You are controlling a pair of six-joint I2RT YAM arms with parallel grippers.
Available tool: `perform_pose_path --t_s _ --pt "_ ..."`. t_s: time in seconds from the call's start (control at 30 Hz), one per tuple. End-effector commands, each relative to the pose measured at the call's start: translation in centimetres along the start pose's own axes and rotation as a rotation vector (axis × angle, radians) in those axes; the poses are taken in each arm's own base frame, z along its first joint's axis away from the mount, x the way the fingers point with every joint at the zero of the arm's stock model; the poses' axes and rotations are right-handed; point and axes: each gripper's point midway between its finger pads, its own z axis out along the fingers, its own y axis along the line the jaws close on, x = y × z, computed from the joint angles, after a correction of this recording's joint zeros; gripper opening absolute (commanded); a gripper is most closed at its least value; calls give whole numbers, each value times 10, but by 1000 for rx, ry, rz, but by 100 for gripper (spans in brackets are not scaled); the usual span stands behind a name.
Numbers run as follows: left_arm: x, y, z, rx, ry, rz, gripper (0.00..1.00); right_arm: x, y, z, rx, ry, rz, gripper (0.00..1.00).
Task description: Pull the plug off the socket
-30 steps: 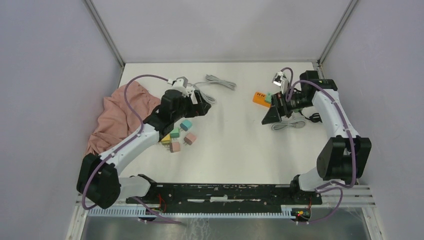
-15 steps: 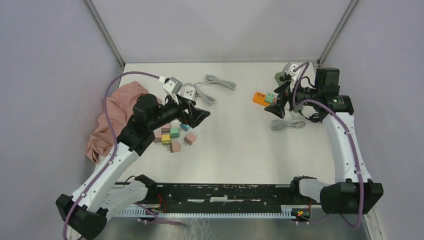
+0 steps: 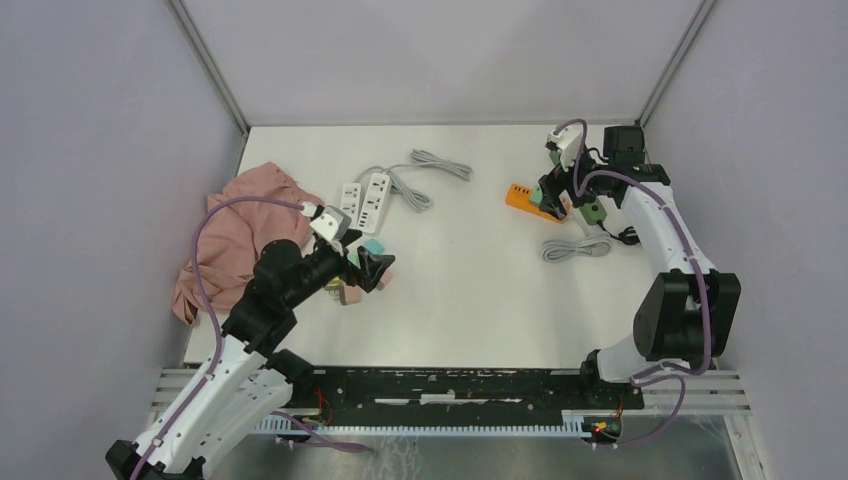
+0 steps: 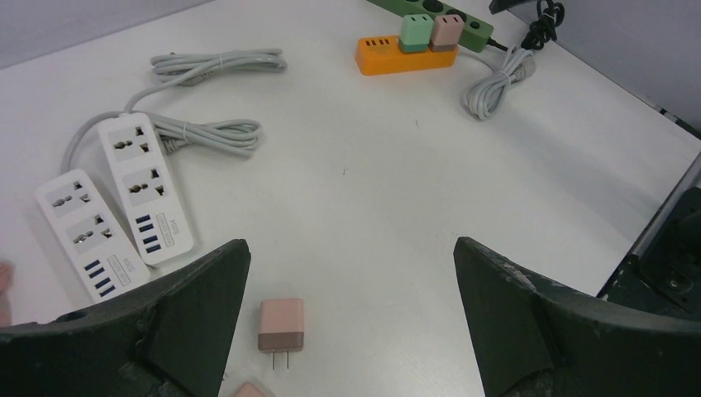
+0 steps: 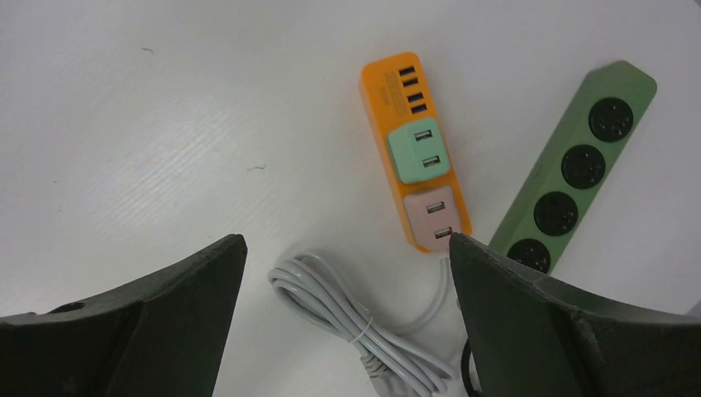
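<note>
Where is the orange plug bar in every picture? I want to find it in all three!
Top external: the orange power strip is right of the middle, in the upper half.
Left wrist: top edge, a bit right of the middle, far away.
Right wrist: upper middle, close up, standing almost upright.
Shared landmark: the coiled grey cable lies beside it in all three.

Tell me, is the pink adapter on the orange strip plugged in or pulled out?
Plugged in: the pink adapter sits flush on the orange strip, right beside the mint adapter, with no prongs showing.
</note>
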Motion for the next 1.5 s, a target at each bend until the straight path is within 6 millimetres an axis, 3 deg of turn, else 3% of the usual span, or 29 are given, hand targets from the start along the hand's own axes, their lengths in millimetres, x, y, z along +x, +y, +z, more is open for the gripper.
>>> perform_pose_path --t_s 0.0,0.3,0.53,0.8,1.13,1.47 --pt "-17 13 -1 -63 -69 77 99 23 -42 7 161 110 -21 99" --pt "-12 12 2 -52 -47 71 99 77 -65 43 168 286 6 99" --pt "-11 10 3 -40 -44 69 99 89 -79 72 96 335 -15 90" --pt "-10 10 4 -41 -40 68 99 100 -95 90 84 372 -53 86" --pt "-10 10 3 -39 -40 69 99 113 -80 101 -33 405 -62 69" --pt "-11 9 3 -33 -45 69 99 117 -72 100 -81 419 -74 35"
